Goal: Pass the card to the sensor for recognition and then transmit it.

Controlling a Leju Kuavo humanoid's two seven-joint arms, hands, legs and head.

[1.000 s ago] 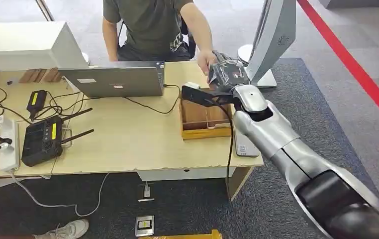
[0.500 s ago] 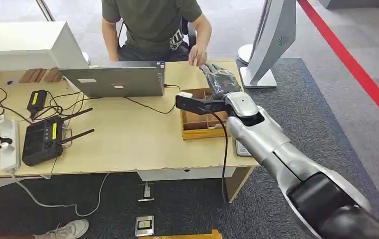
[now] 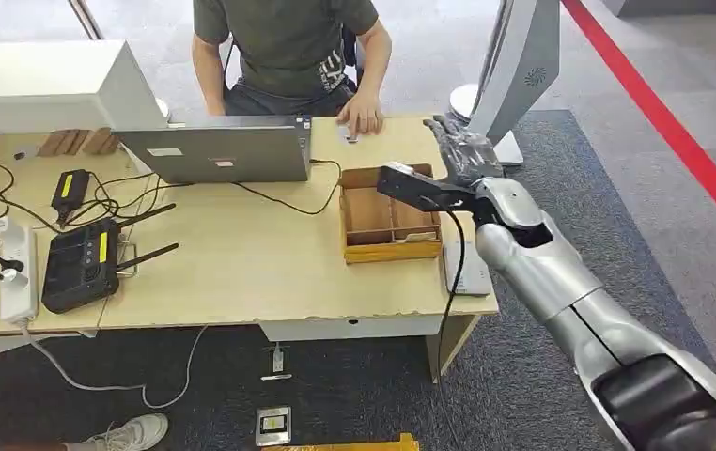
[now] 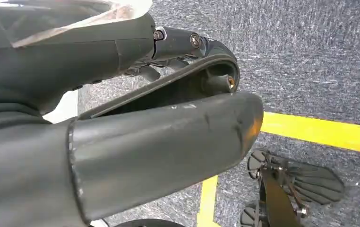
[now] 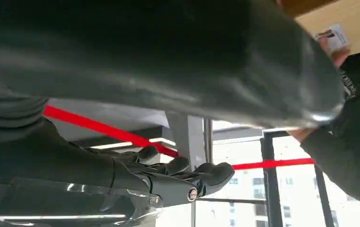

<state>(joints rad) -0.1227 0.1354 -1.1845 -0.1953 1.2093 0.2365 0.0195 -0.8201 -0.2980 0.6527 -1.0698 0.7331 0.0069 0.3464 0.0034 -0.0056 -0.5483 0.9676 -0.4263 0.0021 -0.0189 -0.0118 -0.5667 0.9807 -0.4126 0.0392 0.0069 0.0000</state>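
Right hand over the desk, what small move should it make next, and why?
Probably draw back toward the robot. The right hand looks empty, fingers extended, above the open wooden box, and the person's hand already presses the small white card to the desk.

The table (image 3: 241,263) has a pale wood-look top, smooth and matt. On it, the tray (image 3: 387,246) looks like plain brown wood. Beside the tray, the right arm (image 3: 561,282) is brushed silver metal with a soft sheen. Under the table lies rough grey carpet (image 3: 354,385), and the person's shirt (image 3: 284,42) is matt cloth.
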